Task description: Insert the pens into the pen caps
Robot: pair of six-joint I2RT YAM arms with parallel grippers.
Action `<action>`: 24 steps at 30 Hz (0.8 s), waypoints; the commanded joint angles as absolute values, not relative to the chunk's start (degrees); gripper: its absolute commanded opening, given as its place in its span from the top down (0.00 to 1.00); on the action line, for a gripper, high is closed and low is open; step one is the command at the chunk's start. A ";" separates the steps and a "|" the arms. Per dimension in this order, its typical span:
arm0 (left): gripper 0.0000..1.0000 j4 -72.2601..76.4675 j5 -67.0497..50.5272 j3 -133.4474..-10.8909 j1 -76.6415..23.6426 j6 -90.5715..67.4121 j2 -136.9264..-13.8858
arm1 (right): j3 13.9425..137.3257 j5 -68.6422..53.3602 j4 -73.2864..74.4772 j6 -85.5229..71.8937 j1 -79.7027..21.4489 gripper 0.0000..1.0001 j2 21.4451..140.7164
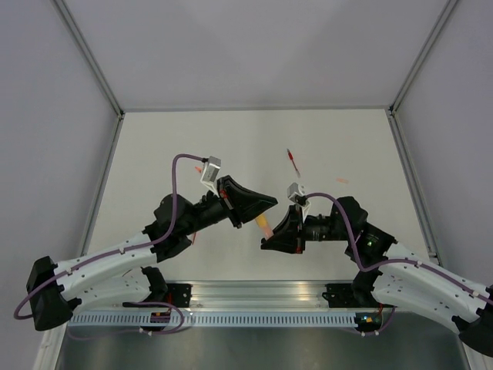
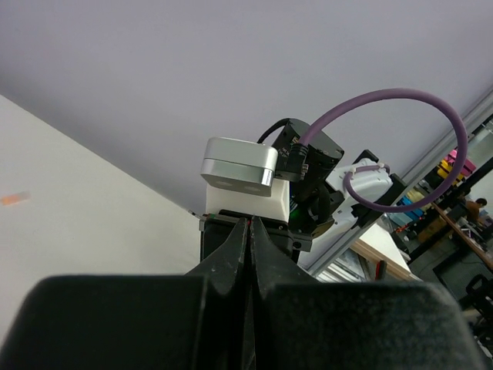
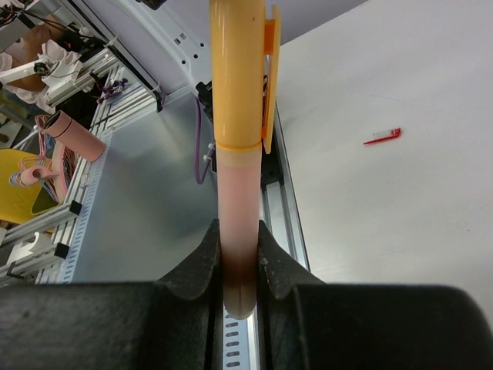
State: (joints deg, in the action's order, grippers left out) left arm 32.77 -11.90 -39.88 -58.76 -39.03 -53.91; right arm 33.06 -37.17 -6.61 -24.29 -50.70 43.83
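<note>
Pen (image 3: pixel 237 200), orange, pinched in right gripper (image 3: pixel 239 235); orange cap (image 3: pixel 235 69) seated on its far end. Left gripper (image 2: pixel 250 254) closed flat, holding nothing. Red pen (image 1: pixel 293 159) on counter (image 1: pixel 192 139).

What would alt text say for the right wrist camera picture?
The right gripper clamps a peach pen with an orange clipped cap on its far end. A small red piece lies on the white table to the right.

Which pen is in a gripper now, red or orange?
The orange-peach plastic pen, clamped in the right gripper with an orange clipped cap on it; the slim red pen lies loose on the white table.
</note>
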 commanded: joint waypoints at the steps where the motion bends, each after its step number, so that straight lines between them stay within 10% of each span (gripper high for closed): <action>1: 0.98 34.01 -19.24 -37.10 -59.41 -39.81 -56.25 | 34.10 -33.66 -12.92 -24.26 -50.62 1.00 42.80; 24: 0.98 39.37 -21.89 -32.96 -62.22 -38.23 -61.78 | 33.66 -28.65 -12.04 -22.85 -50.54 1.00 39.82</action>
State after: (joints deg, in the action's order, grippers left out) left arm 43.94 -15.46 -35.77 -59.13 -38.50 -59.22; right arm 32.14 -34.44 0.67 -23.49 -51.16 41.30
